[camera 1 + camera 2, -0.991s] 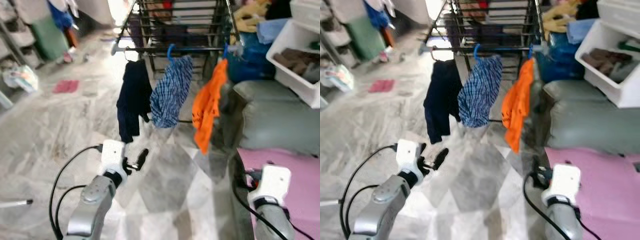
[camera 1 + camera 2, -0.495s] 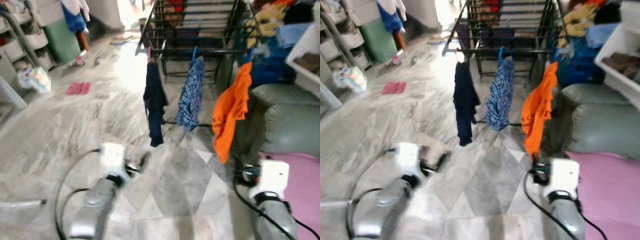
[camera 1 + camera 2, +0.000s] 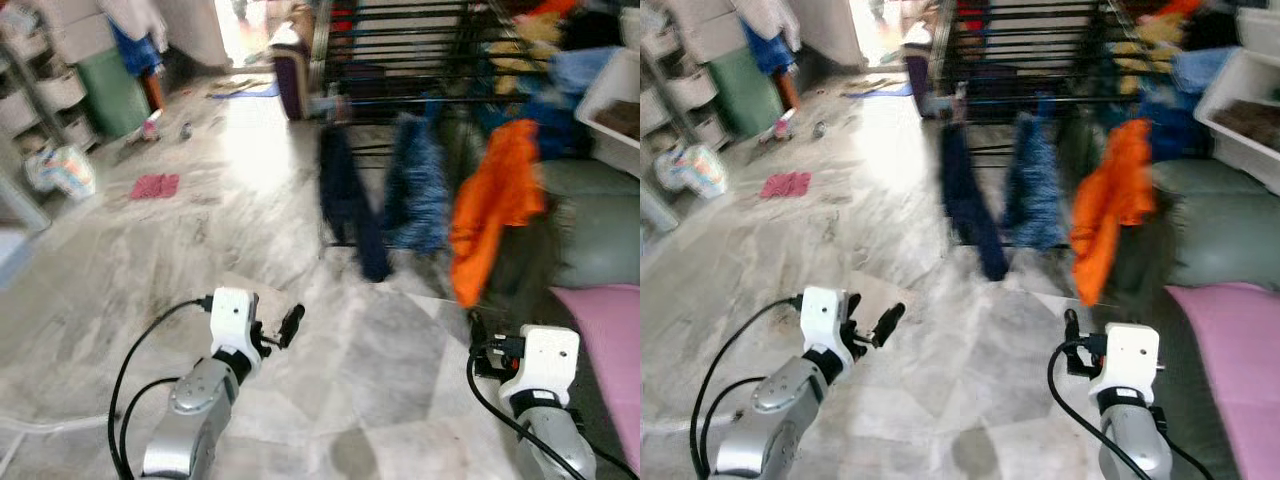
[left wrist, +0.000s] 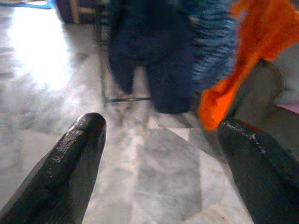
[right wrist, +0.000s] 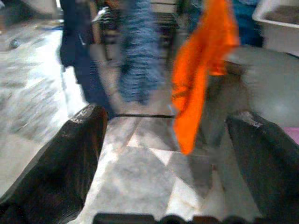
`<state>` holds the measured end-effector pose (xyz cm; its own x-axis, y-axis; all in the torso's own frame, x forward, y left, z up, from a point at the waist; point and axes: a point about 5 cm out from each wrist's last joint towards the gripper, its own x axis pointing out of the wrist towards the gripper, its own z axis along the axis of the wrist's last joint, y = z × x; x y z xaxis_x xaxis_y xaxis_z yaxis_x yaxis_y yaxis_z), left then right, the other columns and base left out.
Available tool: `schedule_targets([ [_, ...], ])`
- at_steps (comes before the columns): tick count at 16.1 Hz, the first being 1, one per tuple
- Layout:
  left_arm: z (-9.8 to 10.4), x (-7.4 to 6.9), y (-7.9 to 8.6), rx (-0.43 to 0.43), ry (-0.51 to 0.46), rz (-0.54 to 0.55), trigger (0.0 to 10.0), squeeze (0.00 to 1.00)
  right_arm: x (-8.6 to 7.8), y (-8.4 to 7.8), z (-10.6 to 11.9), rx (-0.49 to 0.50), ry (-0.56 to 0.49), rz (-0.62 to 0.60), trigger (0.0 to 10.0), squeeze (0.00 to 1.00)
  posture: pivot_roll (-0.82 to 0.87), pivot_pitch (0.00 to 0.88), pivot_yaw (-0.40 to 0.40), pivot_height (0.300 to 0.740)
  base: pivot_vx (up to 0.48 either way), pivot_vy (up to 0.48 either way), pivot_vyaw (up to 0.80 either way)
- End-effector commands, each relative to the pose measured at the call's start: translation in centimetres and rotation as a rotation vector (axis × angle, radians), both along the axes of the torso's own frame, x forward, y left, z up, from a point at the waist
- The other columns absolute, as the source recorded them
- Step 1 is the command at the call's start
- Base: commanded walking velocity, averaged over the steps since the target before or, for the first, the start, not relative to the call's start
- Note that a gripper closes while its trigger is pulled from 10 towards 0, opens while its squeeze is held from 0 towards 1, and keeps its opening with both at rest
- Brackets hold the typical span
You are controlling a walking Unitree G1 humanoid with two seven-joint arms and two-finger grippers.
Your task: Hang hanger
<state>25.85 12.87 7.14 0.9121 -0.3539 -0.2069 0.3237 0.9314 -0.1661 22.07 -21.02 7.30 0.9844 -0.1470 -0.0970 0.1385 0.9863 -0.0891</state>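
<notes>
A black drying rack stands ahead across the marble floor, blurred. From its front rail hang a navy garment, a blue checked garment and an orange garment. My left gripper is held low over the floor, well short of the rack, open with nothing between its fingers. My right gripper is low at the right, also open and empty, its fingers pointing toward the orange garment. I can make out no loose hanger.
A grey sofa with a pink cloth sits at the right, a white bin above it. At the left are shelves, a green bin, a plastic bag and a red rag.
The whole picture has shifted and blurred, so the camera has moved; the rack now sits further right in view. Both grippers stay low and open.
</notes>
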Motion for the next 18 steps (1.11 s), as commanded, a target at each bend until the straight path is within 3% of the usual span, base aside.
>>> schedule_targets([
  [1,0.2,0.1,1.0,0.022,-0.004,0.045,10.0,0.0,0.3,0.5,0.4,-0.008,-0.019,0.023,10.0,0.0,-0.02,0.043,0.047,0.74,0.0,0.48,0.0],
  [5,1.0,0.5,2.1,0.062,-0.051,0.105,10.0,0.0,0.8,0.4,0.8,0.029,-0.043,0.029,10.0,0.0,-0.01,0.05,0.047,0.74,0.0,0.48,0.0],
  [10,1.2,0.7,5.6,0.195,-0.098,0.296,10.0,0.0,1.4,1.2,0.9,0.011,-0.046,0.061,10.0,0.0,0.01,0.048,0.039,0.74,0.0,0.0,0.27],
  [18,0.5,0.8,5.6,0.203,-0.09,0.316,10.0,0.0,1.0,0.5,0.8,0.014,-0.046,0.034,10.0,0.0,-0.01,0.042,0.042,0.74,0.0,0.0,0.1],
])
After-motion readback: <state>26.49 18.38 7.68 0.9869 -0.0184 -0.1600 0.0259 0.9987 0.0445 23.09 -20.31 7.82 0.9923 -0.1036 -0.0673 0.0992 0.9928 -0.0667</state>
